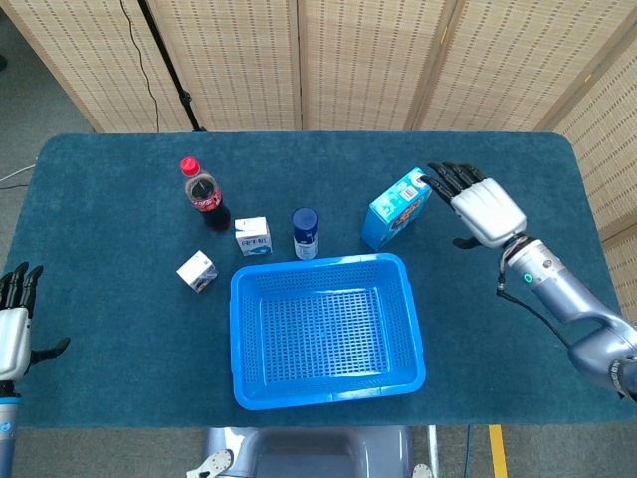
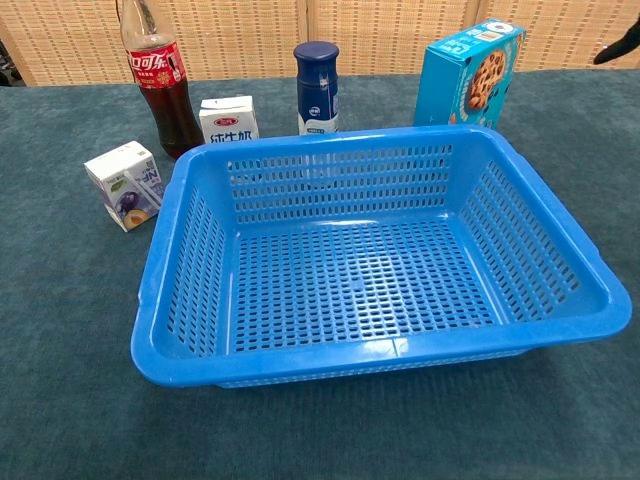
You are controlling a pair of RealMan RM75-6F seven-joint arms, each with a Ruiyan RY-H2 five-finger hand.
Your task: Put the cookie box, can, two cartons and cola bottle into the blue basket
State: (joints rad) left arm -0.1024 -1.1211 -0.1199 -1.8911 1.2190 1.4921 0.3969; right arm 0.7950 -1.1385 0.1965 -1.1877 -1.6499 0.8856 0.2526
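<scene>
Basket point(image 1: 328, 373) sits near the front edge of the table point(image 1: 100, 378), holding nothing; its rim is bright blue and its walls perforated. Box point(image 1: 398, 208) stands upright just behind the basket's far right corner, tilted askew to the table edges; in the chest view the box point(image 2: 468, 73) shows a cookie picture on its front. Can point(image 1: 305, 233) stands upright just behind the basket's far rim, dark blue cap on top; near carton point(image 1: 253, 237) stands just left of the can; second carton point(image 1: 197, 271) lies apart to the left, beside the basket's far left corner, turned at an angle. Bottle point(image 1: 204, 194) stands upright behind both cartons, red cap and red label, dark contents.

Right hand point(image 1: 482, 208) hovers just right of the box, fingers spread, fingertips point(image 1: 438, 179) close to the box's top corner; contact cannot be told; it holds nothing. Left hand point(image 1: 14, 329) sits at the table's front left edge, well apart from everything, fingers extended, holding nothing.
</scene>
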